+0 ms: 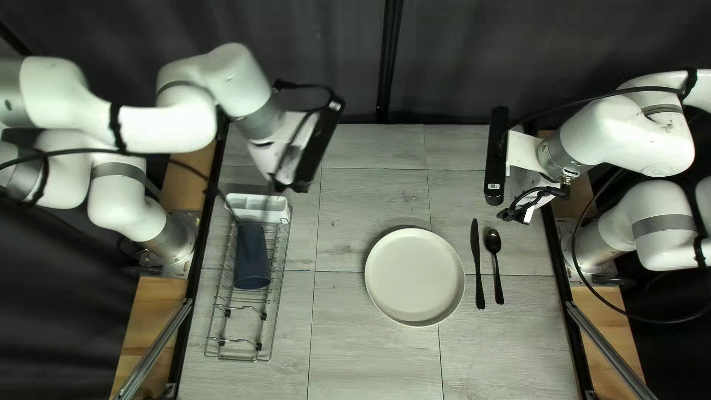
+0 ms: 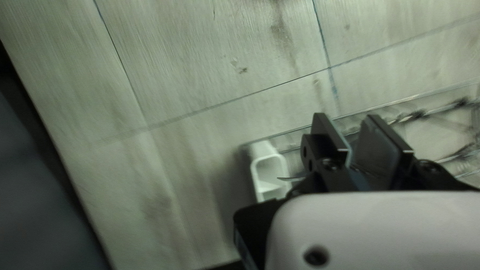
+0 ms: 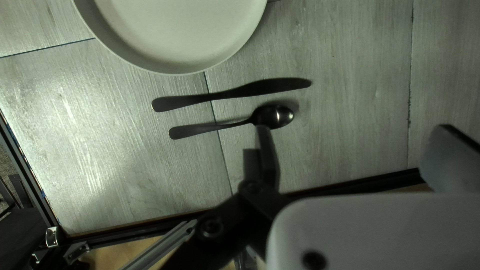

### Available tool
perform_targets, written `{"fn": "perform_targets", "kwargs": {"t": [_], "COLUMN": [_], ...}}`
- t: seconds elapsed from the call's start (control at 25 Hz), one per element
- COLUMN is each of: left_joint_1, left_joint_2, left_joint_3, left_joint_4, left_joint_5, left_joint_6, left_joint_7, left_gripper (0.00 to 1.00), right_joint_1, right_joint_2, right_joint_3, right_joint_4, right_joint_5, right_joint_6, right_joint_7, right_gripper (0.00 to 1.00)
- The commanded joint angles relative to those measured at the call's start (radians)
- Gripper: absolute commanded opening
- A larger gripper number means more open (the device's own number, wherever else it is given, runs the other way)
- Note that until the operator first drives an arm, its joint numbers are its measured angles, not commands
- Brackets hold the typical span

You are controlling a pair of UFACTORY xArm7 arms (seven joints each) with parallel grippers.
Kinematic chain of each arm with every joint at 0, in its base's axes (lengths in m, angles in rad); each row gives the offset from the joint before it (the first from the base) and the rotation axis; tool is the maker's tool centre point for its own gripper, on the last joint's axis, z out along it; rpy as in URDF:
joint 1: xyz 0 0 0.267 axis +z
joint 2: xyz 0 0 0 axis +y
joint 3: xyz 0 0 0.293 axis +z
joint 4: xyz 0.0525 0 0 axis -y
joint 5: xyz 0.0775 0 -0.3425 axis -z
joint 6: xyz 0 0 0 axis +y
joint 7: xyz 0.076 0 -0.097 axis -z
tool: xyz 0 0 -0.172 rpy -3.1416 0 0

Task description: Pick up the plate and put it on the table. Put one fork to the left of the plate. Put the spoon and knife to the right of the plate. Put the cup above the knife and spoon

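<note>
Over on the left side of the worktop (image 1: 370, 359), the dark cup (image 1: 252, 255) is lying in the wire rack (image 1: 255, 360). The left arm (image 1: 178, 126) has its jaws closed on a thin sliver (image 2: 290, 178) by the white holder (image 1: 258, 207), maybe a fork. A low or skewed reach there could clip the holder and drag the rack. The right arm's (image 1: 615, 141) jaws stand wide and hold nothing; dropping now, they could knock the spoon (image 1: 497, 274) into the knife (image 1: 477, 263), right of the plate (image 1: 415, 275).
</note>
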Motion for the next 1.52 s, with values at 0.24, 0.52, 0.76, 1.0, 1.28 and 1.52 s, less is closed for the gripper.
{"fn": "perform_targets", "kwargs": {"t": [0.24,0.52,0.76,1.0,1.28,1.52], "left_joint_1": [0.043,0.044,0.073,0.073,0.115,0.115], "left_joint_2": [0.074,0.079,0.123,0.123,0.087,0.087], "left_joint_3": [-0.085,-0.066,-0.067,-0.067,-0.159,-0.159], "left_joint_4": [0.064,0.050,0.054,0.054,-0.043,-0.043], "left_joint_5": [-0.080,-0.104,-0.267,-0.267,-0.354,-0.354], "left_joint_6": [0.023,0.011,-0.004,-0.004,-0.146,-0.146], "left_joint_7": [-0.455,-0.438,-0.722,-0.722,-1.233,-1.233], "left_gripper": [0.00,0.00,0.00,0.00,0.00,0.00], "right_joint_1": [0.000,0.000,0.000,0.000,0.000,0.000], "right_joint_2": [0.000,0.000,0.000,0.000,0.000,0.000], "right_joint_3": [0.000,0.000,0.000,0.000,0.000,0.000], "right_joint_4": [0.000,0.000,0.000,0.000,0.000,0.000], "right_joint_5": [0.000,0.000,0.000,0.000,0.000,0.000], "right_joint_6": [0.000,0.000,0.000,0.000,0.000,0.000], "right_joint_7": [0.000,0.000,0.000,0.000,0.000,0.000], "right_gripper": [1.00,1.00,1.00,1.00,1.00,1.00]}}
